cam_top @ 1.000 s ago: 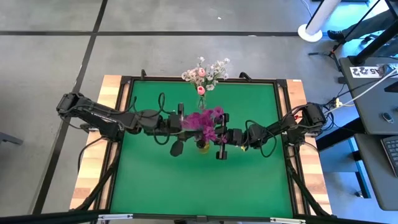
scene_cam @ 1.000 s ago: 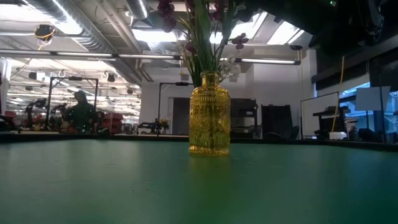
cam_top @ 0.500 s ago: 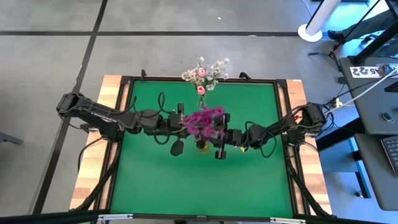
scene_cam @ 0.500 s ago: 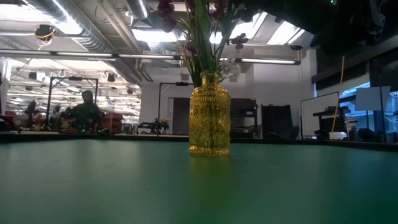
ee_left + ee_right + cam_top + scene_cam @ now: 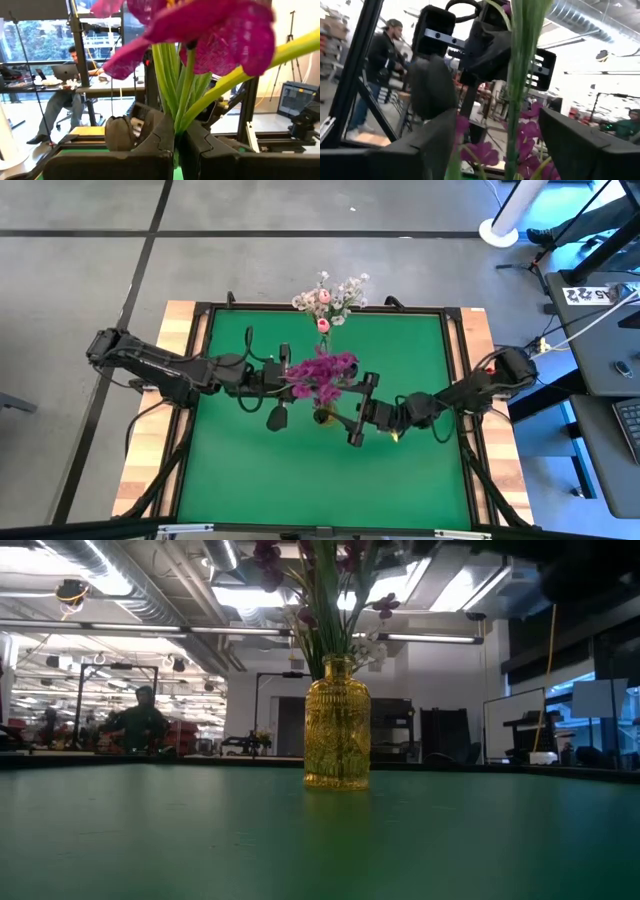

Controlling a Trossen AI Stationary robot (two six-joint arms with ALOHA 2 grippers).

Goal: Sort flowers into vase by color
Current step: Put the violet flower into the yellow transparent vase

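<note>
Left wrist view: purple flower stems [image 5: 176,100] pinched between left jaws.

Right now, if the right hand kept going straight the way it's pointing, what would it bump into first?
Probably the green stems between its open fingers: the right hand points at the purple flowers in the yellow vase. Just beyond, the left hand grips them.

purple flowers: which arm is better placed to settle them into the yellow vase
Left. In the left wrist view the left claw is shut on the purple flowers stems directly above the yellow vase. The right claw is open beside the vase, holding nothing.
</note>
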